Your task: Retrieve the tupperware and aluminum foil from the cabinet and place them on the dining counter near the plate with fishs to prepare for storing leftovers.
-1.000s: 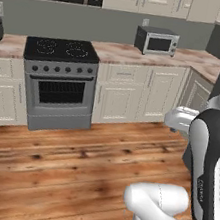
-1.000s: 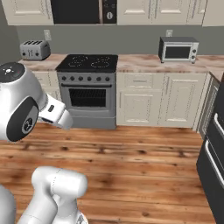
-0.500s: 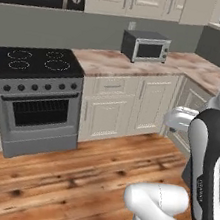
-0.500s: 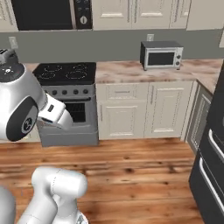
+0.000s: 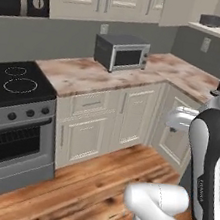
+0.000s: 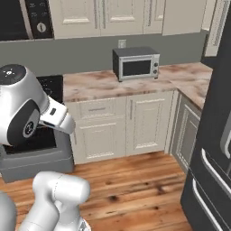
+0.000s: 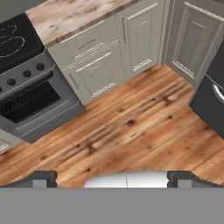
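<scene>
- Your two-finger gripper (image 7: 112,178) hangs over the wood floor, jaws wide apart and empty; nothing is fetched.
- The small dark grey rectangular tub (image 5: 212,20) sits on the open cream wall cabinet's shelf (image 5: 214,30), far right.
- Foil box, dining counter and plate are yet to find.

A grey toaster oven sits on the marbled countertop (image 5: 87,75) beside a black stove (image 5: 9,115).

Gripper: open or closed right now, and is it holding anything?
Gripper: open, jaws spread wide, holding nothing; it looks down at the wooden floor.
</scene>
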